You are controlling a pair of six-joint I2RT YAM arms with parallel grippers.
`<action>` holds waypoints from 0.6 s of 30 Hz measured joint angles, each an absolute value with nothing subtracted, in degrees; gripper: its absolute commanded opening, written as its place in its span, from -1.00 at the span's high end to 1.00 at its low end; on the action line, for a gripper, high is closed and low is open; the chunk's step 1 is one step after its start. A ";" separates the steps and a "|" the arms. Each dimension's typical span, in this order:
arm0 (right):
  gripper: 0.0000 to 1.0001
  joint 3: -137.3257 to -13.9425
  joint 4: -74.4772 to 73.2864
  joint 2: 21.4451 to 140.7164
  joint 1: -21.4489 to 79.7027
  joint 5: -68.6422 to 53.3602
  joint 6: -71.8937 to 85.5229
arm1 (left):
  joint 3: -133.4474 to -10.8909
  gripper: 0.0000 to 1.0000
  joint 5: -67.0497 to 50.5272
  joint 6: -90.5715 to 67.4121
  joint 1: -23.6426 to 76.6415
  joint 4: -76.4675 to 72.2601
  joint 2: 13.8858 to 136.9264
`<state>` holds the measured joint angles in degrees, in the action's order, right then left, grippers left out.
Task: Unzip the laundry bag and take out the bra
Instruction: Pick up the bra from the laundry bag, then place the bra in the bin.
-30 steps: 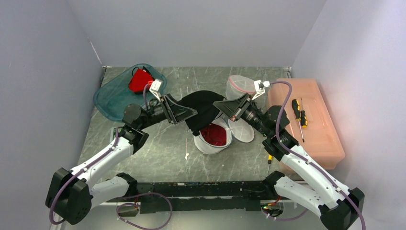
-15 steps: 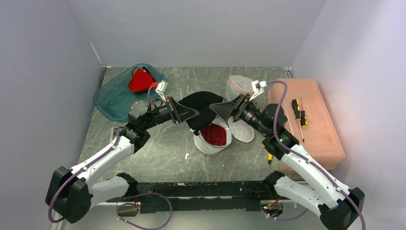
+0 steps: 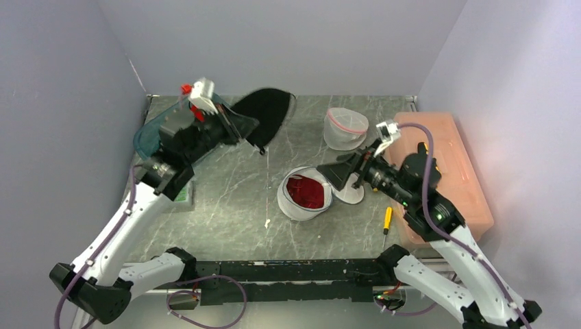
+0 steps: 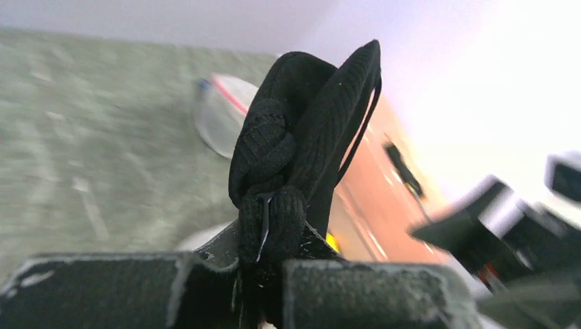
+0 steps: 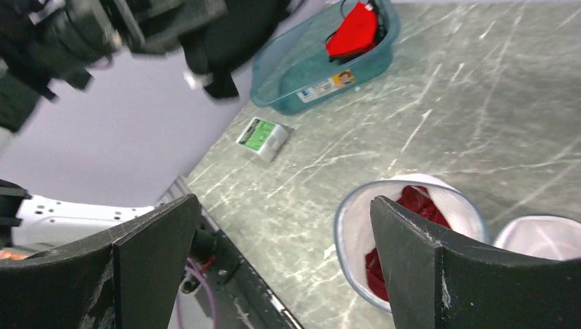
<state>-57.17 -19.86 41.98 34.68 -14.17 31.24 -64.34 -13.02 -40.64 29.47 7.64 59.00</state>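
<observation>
Hard to read first: your left wrist view is smeared, so behind the black bra you only get blurs of the table and the salmon box. You can't tell whether the bra is 1 cup or 2 folded together. In the top view the left arm covers much of the teal basin, and the right arm covers part of the box lid. The zip on the laundry bag can't be made out in any view. Its round flap is half under the right gripper.

Bra: out of the bag, up in the air at the back-left, just right of the basin in the top view. The left gripper is clamped tight on its bunched end, fabric squeezed between the fingers. Its long axis runs outward from the jaws, toward the back wall and to the right in the top view. From the wrist it stands up out of the jaws leaning right, edge-on, with 1 thin strap down its right side.

Right gripper: jaws spread wide, nothing between them, hanging just right of the open bag. The bag sits mid-table, mouth up, with a red garment inside. 1 more mesh bag stands behind it, apart.
</observation>
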 measured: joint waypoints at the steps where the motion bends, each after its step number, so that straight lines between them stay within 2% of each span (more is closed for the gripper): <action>1: -1.00 -56.27 -20.14 39.99 34.68 -13.10 30.52 | -68.34 0.95 -10.20 -39.03 28.05 11.57 60.29; 4: -0.99 -50.39 -18.02 33.69 34.68 -10.37 29.74 | -76.44 0.95 -4.49 -36.18 22.74 18.57 64.34; 7: -0.99 -38.76 -14.22 26.96 34.68 -8.47 30.37 | -79.77 0.95 -2.20 -35.35 13.98 22.59 68.20; 13: -0.98 -23.07 -12.75 26.63 34.68 -7.81 33.91 | -79.40 0.95 -4.54 -38.81 -4.19 26.00 76.47; 18: -0.97 -20.86 -9.28 26.72 34.68 -8.75 35.81 | -72.58 0.95 -4.56 -44.34 -11.07 22.46 80.60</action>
<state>-20.86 -9.28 26.72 34.68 -8.75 35.81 -72.58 -4.56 -44.34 -11.07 22.46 80.60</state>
